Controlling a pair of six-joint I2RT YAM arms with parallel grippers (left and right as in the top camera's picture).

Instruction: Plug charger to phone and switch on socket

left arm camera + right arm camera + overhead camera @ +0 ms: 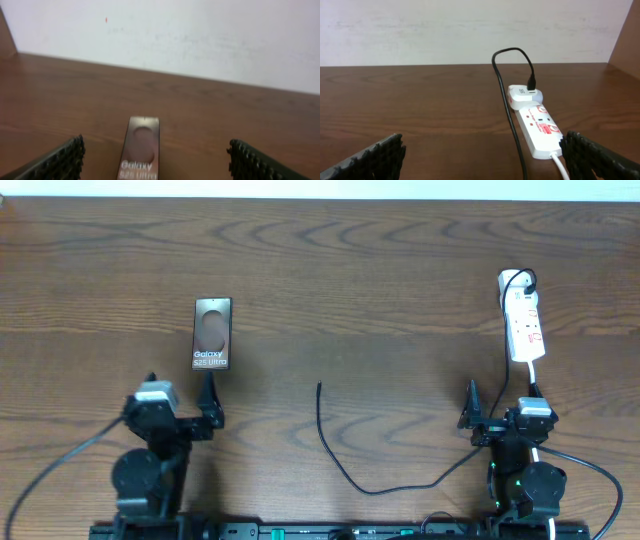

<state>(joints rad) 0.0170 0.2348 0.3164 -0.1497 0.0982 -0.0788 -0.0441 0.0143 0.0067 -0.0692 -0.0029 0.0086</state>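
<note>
We record:
- Phone (211, 333): dark brown-grey, white lettering, lying flat far left, just beyond the wide-open left gripper (209, 398).
- Socket (523, 325): white strip, far right, beyond the right gripper (470, 408), also wide.
- Charger (321, 425): only the overhead view shows its free tip mid-table; both that and the right wrist view show its white adapter (525, 96).

Dark brown wood-grain table (400, 260), matte, filling the overhead view from side to side. Meets a plain off-white wall (200, 35) along the far edge, faintly scuffed, with a tiny red speck (106, 20) high on the left. At the far right corner, a brown panel (626, 40) rising beside the wall; another like it at the far left. Soft, even light, no hard shadows.
</note>
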